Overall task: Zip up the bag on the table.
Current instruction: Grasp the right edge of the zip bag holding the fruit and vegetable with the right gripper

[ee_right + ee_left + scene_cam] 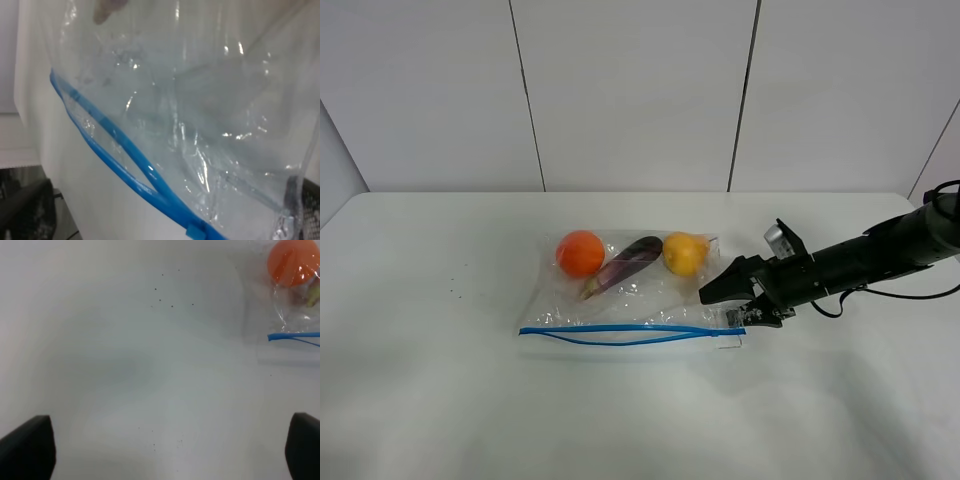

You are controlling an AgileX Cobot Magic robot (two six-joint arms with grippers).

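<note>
The clear plastic bag (650, 300) lies flat on the white table (430, 390) and holds an orange (580, 253), a purple eggplant (626, 263) and a yellow pear (683, 253). Its blue zipper strip (620, 333) runs along the near edge, and the two tracks gape apart in the middle. My right gripper (735, 304) is at the bag's right end, its jaws apart with the bag corner (210, 125) between them. A small blue slider (195, 232) sits on the strip. My left gripper (167, 442) is open over bare table, left of the bag (295, 315).
A white panelled wall (630, 90) stands behind the table. A few dark specks (165, 295) mark the tabletop left of the bag. The right arm's cable (910, 295) trails off to the right.
</note>
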